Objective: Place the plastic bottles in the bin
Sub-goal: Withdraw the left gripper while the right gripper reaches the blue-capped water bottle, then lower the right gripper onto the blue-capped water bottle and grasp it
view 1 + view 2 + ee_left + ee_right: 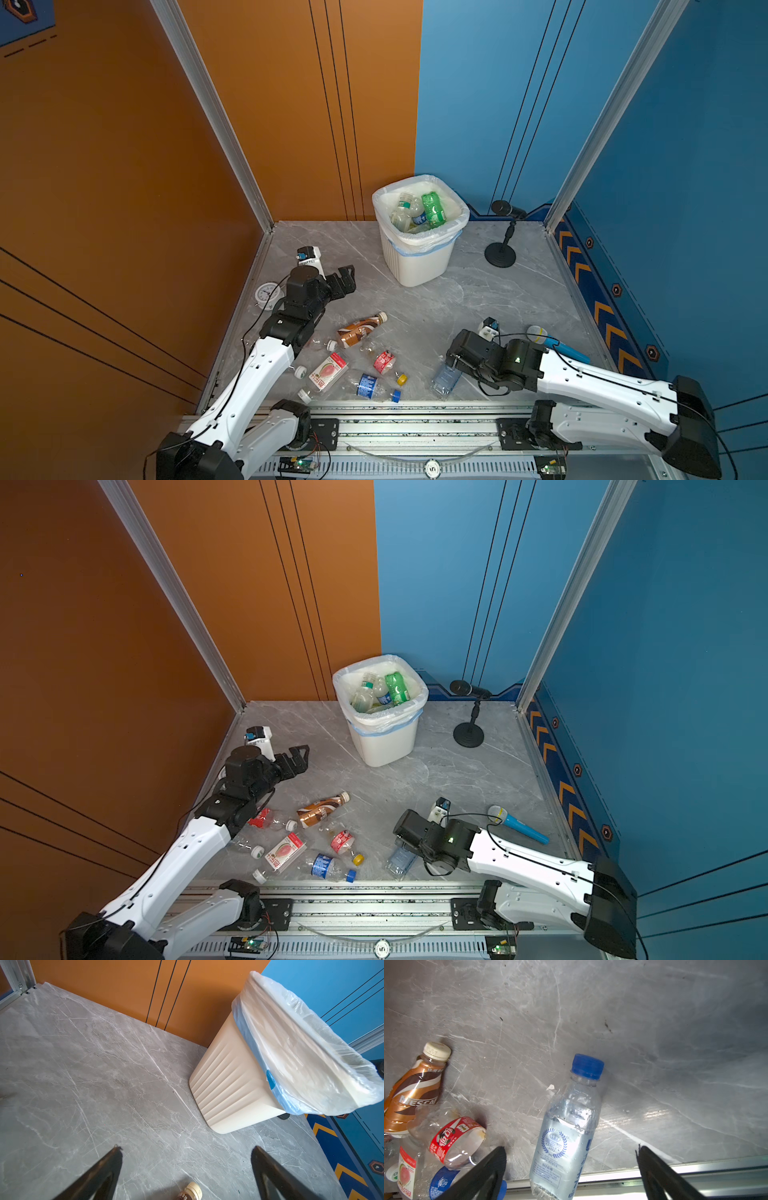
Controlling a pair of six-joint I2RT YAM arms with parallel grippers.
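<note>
The white ribbed bin [419,262] [386,746] [228,1093] stands at the back and holds several plastic bottles, one of them green [433,209]. More bottles lie near the front: a brown one [360,329] [413,1093], a crushed red-labelled one [384,361] [454,1140], a guava-labelled one [326,374] and a blue-labelled one [368,385]. My left gripper [343,282] [187,1148] hangs open and empty over bare table, left of the bin. My right gripper [572,1147] is open, low over a clear blue-capped bottle [446,379] [566,1126] that lies between its fingers, untouched.
A black microphone on a round stand [503,249] is right of the bin. A blue-handled toy microphone [557,345] lies by the right arm. A white alarm clock [268,295] sits at the left edge. The metal rail [415,415] runs along the front.
</note>
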